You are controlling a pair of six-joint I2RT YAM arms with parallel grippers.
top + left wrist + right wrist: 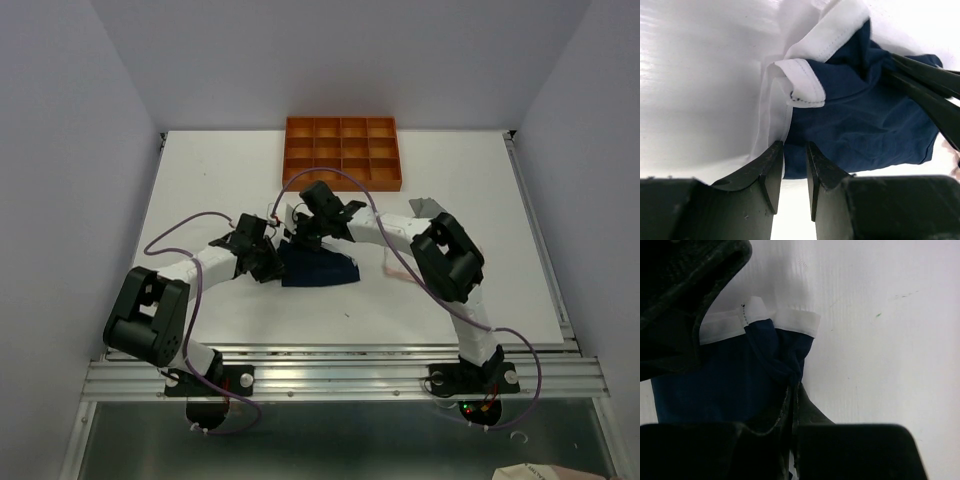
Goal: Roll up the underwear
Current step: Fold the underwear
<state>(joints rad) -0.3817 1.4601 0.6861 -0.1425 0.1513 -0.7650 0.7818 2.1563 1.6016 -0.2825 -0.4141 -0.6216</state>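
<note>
The navy underwear (322, 272) with white trim lies crumpled in the middle of the table, between both arms. In the left wrist view the navy underwear (860, 125) shows its white waistband (805, 87) folded over. My left gripper (795, 150) sits at the cloth's near edge with its jaws a little apart. The navy edge lies flat between the tips and is not bunched. My right gripper (794, 390) is shut on a gathered fold of the navy underwear (740, 375). Its dark fingers (925, 85) reach in from the right. From above, the left gripper (272, 262) and right gripper (300, 238) meet at the cloth's left end.
An orange compartment tray (342, 152) stands at the back of the table. A grey cloth (424, 205) lies behind the right arm, partly hidden by it. A thin pale pink bit (392, 268) shows beside the right forearm. Purple cables loop over both arms.
</note>
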